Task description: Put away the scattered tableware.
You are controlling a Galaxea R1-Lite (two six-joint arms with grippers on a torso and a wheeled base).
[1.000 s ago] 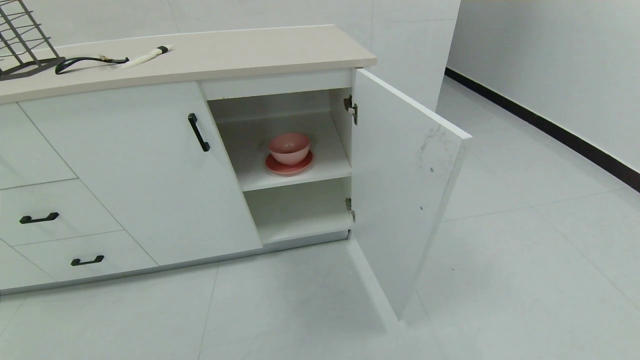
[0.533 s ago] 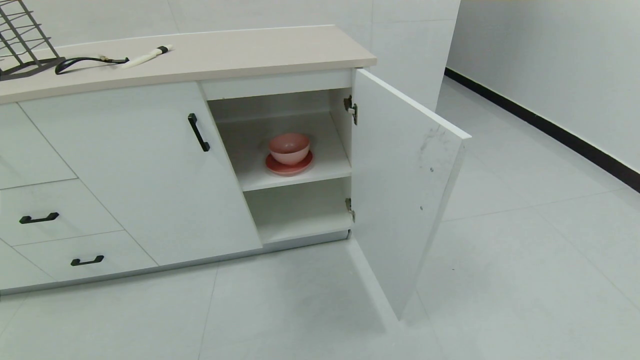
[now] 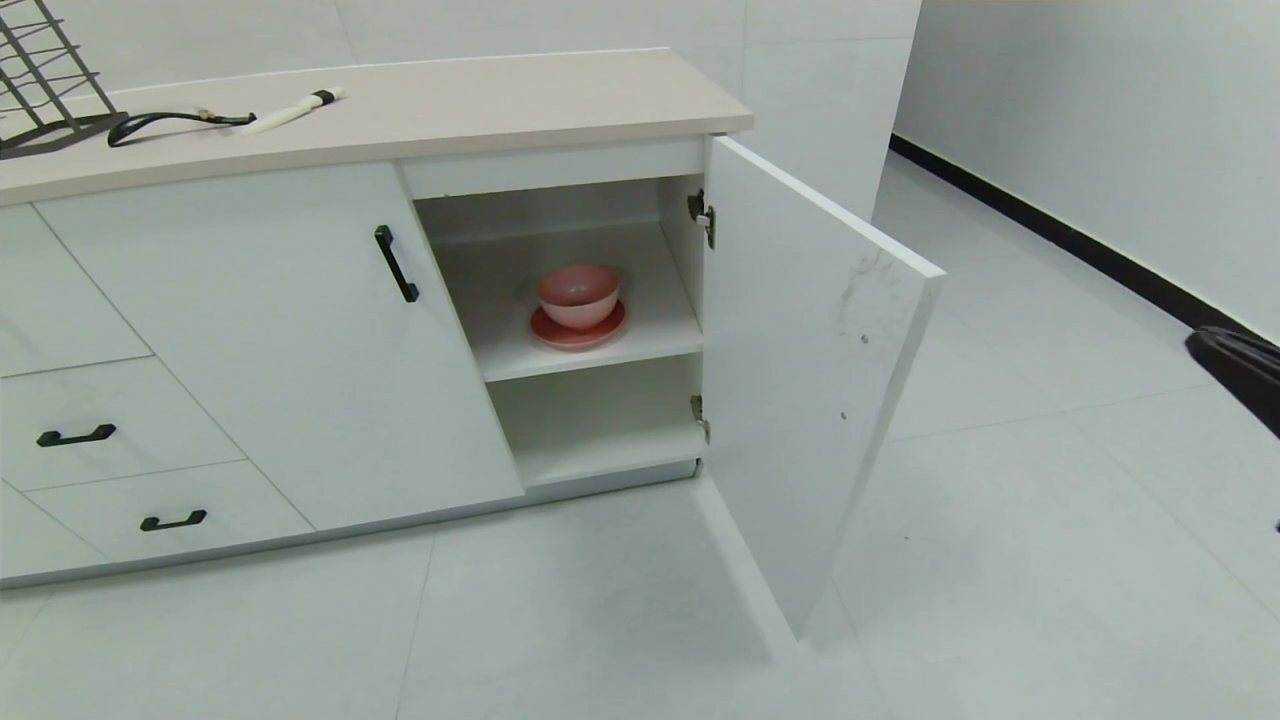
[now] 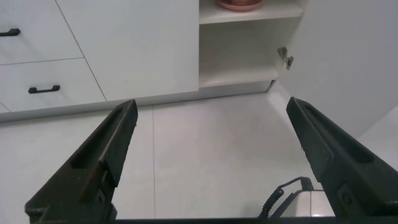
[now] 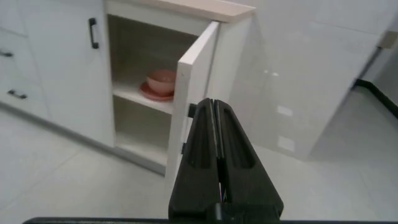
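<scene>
A pink bowl (image 3: 578,293) sits on a red plate (image 3: 577,329) on the middle shelf of the open cupboard (image 3: 640,345); both also appear in the right wrist view, bowl (image 5: 161,81) on plate (image 5: 152,93). The plate's edge (image 4: 239,5) shows in the left wrist view. My left gripper (image 4: 211,106) hangs open and empty over the floor in front of the cupboard. My right gripper (image 5: 214,104) is shut and empty, pointing at the edge of the open door (image 5: 196,93); it enters the head view (image 3: 1232,362) at the far right.
The cupboard door (image 3: 810,370) stands swung out toward me. On the countertop (image 3: 500,100) lie a black-handled utensil (image 3: 165,122) and a white-handled tool (image 3: 290,108) beside a wire rack (image 3: 45,90). Drawers (image 3: 75,435) lie to the left, with open tiled floor on the right.
My right gripper has come into the head view at its right edge. The picture shifted very slightly; bowl, plate and door stay put.
</scene>
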